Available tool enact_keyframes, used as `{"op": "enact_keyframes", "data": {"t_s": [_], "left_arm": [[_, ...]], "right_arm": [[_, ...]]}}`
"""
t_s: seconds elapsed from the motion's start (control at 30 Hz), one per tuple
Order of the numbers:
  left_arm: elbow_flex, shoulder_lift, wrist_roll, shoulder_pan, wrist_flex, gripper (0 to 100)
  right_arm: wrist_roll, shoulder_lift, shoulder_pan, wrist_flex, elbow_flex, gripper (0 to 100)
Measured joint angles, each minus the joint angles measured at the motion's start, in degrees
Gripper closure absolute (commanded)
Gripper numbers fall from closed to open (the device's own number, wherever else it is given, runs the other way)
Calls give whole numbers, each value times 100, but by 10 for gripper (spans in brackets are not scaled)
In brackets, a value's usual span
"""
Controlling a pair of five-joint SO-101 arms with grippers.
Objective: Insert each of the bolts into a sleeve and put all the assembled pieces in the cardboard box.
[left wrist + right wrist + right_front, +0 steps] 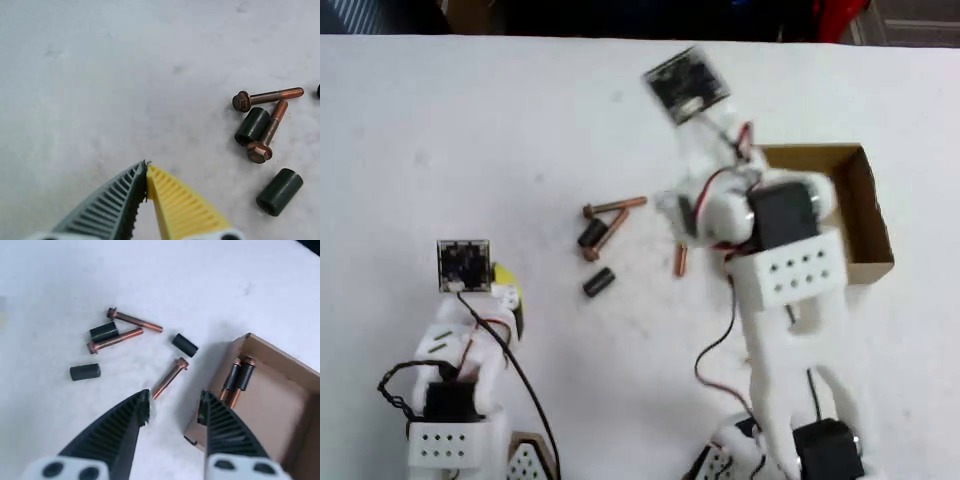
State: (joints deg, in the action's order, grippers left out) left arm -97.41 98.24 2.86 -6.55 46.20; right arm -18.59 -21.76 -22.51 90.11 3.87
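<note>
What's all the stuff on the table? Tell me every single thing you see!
Table: one, white, under everything.
Cardboard box: one, brown, open-topped, standing on the table.
Loose bolts: three, copper, lying on the table beside the box.
Loose sleeves: three, black, scattered among those bolts.
Assembled pieces: two, copper bolts in black sleeves, side by side inside the box.
Left gripper: one, grey and yellow, shut, over bare table beside the bolts.
Right gripper: one, black, open, above the table by the box's edge.
</note>
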Motion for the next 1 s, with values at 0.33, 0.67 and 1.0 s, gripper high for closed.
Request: {"op": "enact_keyframes", "data": {"t_s": [0.33,0.67,1.0], "left_arm": [[0,0,0,-598,0,976],[0,0,0,-1064,0,976],[0,0,0,-1196,0,977]], "right_arm": [[-1468,-580,-791,-1495,-2242,854],[-3244,-589,-1020,-3059,-3815,854],[-4774,-589,-1363,-4563,-4932,854]]}}
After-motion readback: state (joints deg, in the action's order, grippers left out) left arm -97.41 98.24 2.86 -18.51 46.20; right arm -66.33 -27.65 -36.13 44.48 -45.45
